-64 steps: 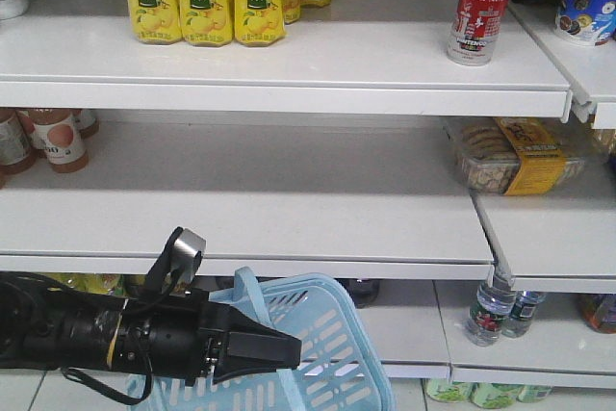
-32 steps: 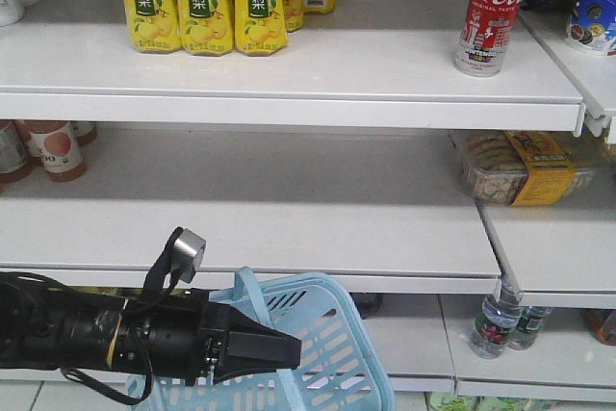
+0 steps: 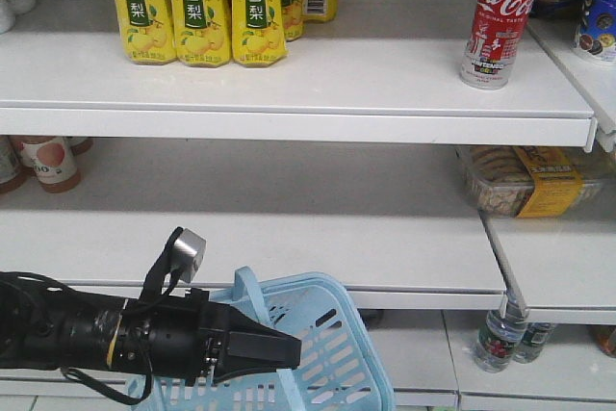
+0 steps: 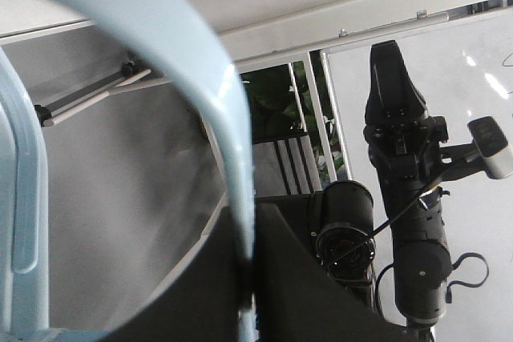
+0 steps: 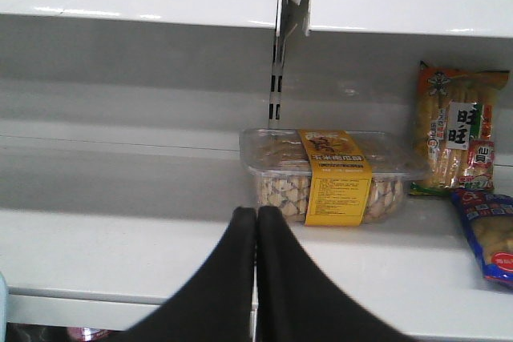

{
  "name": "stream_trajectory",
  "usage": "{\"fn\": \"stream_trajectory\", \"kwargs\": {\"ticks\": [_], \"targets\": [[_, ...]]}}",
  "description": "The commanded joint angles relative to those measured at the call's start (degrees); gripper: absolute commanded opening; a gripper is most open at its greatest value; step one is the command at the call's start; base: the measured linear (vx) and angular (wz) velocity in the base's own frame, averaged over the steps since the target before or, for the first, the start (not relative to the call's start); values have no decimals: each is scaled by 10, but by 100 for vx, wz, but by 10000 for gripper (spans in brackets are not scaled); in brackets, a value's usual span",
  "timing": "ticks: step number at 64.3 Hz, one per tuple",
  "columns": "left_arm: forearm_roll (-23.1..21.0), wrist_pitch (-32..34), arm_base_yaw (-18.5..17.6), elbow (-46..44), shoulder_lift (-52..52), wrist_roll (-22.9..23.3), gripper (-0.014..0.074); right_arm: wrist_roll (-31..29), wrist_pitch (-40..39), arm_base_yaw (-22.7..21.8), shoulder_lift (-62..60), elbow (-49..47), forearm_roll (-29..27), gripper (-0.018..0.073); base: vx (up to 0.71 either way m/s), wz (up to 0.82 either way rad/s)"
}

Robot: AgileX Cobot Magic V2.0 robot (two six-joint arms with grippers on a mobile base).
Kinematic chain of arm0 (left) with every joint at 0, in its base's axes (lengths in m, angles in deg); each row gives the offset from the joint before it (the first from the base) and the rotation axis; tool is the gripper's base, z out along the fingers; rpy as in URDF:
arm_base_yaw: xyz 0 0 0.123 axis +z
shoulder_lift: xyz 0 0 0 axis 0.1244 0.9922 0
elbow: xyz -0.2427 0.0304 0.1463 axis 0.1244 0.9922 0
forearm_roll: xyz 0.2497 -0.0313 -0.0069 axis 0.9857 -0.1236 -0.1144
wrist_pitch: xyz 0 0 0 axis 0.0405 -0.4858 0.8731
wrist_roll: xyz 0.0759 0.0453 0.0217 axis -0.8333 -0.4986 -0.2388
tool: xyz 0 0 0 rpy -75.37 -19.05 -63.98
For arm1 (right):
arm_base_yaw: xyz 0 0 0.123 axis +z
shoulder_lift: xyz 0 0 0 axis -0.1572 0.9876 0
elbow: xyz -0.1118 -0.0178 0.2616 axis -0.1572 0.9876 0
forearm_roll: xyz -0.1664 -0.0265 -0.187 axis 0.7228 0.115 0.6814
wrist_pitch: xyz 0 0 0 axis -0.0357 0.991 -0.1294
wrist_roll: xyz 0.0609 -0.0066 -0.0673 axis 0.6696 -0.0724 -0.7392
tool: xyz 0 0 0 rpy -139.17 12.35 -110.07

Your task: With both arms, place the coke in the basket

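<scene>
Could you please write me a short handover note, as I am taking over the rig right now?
Left gripper: fingers look shut on the handle of the basket, which is held low.
Right gripper: its fingers are shut and empty, near the basket, aimed at the middle shelf.
Coke: upright at the right end of the top shelf, untouched.
Done: basket in hand.
Left: raise the right arm, open, grasp the coke, and lower it into the basket.
</scene>
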Motion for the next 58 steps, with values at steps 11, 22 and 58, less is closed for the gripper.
{"fn": "stream_trajectory", "kwargs": {"ticks": [11,22,58], "targets": [[-35,122,-3,-8,-25,-5,-6,-2,-41,-3,-7,5,5,-10,5,-1],[-35,122,-3,-8,-25,-5,-6,-2,-41,-3,-7,5,5,-10,4,0],[-35,122,-3,-8,-25,-5,-6,-2,-41,-3,-7,5,5,-10,4,0]]}}
